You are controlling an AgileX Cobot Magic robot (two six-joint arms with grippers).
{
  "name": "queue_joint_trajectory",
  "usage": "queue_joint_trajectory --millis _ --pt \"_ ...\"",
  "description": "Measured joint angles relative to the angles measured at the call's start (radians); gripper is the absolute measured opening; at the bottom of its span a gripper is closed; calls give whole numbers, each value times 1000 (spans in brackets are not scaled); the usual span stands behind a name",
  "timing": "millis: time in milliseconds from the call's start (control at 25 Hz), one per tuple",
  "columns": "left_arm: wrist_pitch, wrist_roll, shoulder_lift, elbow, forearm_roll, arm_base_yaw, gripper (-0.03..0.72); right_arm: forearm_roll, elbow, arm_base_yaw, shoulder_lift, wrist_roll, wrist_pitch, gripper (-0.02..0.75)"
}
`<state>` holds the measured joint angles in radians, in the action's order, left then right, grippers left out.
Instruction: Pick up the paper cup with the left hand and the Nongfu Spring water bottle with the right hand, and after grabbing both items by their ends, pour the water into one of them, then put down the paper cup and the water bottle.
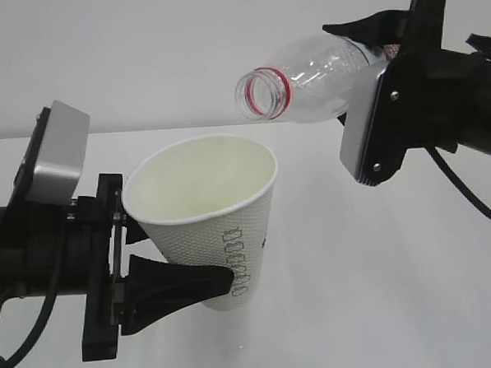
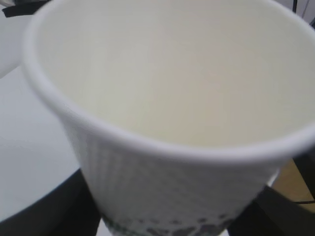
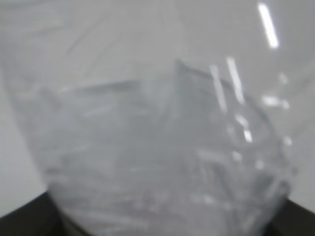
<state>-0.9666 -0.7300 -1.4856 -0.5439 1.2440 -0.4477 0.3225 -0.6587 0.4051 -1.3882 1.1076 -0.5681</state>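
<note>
A: Exterior view: where is the Nongfu Spring water bottle (image 1: 322,77) relative to the paper cup (image 1: 210,215)?

B: Above and right of it, long axis nearly level, mouth just past the cup's rim. The right hand (image 1: 382,115) clasps its base; the left hand (image 1: 164,279) grips the cup low.

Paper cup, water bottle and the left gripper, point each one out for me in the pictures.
paper cup (image 1: 223,235), exterior view, on its dimpled side wall.
water bottle (image 1: 326,72), exterior view, on its clear shoulder behind the red neck ring.
left gripper (image 1: 171,258), exterior view, midway between its black fingers, at the cup's lower part.
</note>
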Motion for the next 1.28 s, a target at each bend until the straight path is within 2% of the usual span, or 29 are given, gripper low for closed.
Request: queue_joint_trajectory --millis 1280 --pt "29 0 0 0 31 0 498 9 0 0 0 142 -2 494"
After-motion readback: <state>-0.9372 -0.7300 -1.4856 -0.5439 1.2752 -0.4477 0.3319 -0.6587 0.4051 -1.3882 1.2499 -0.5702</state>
